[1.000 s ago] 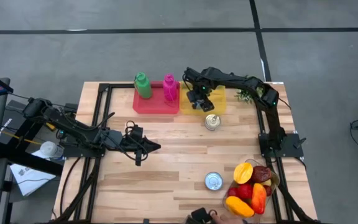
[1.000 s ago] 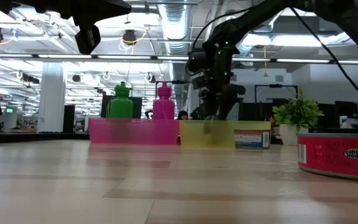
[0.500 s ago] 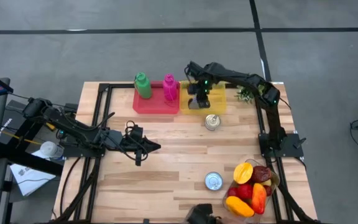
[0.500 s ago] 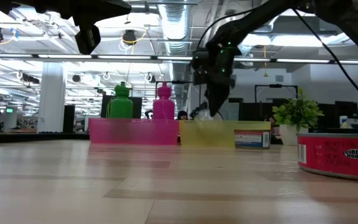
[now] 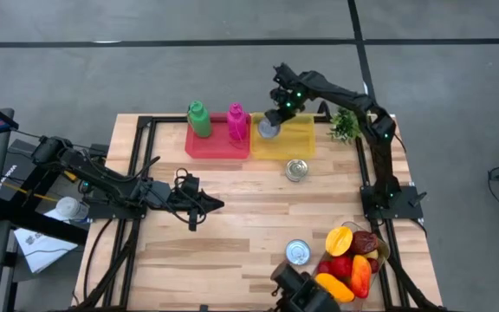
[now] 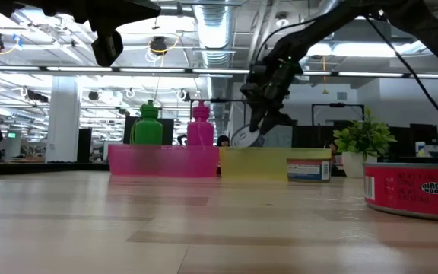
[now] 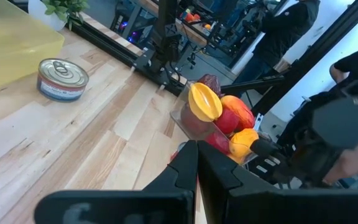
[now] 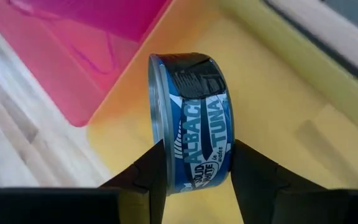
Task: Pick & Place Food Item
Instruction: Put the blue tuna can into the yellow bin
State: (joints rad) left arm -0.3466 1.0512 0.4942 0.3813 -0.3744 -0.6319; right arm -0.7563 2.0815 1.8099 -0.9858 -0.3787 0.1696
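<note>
Wooden planks of the table [image 5: 241, 217] carry a pink bin [image 5: 217, 143] and a yellow bin [image 5: 284, 139] side by side at the far edge. My right pincer [image 8: 196, 167] hangs above the yellow bin, pinching a blue tuna can [image 8: 190, 121] held on edge, its flat faces against my two fingers. The can is lifted clear of the bin floor, seen also from above [image 5: 269, 130]. A green bottle [image 5: 199, 120] and a pink bottle [image 5: 236, 121] stand in the pink bin. Two more cans rest on the table, one [image 5: 297, 169] just beside the yellow bin, another [image 5: 298, 252] near the fruit bowl [image 5: 351, 258]. My left pincer [image 5: 206, 205] waits pressed together over the table's left half.
</note>
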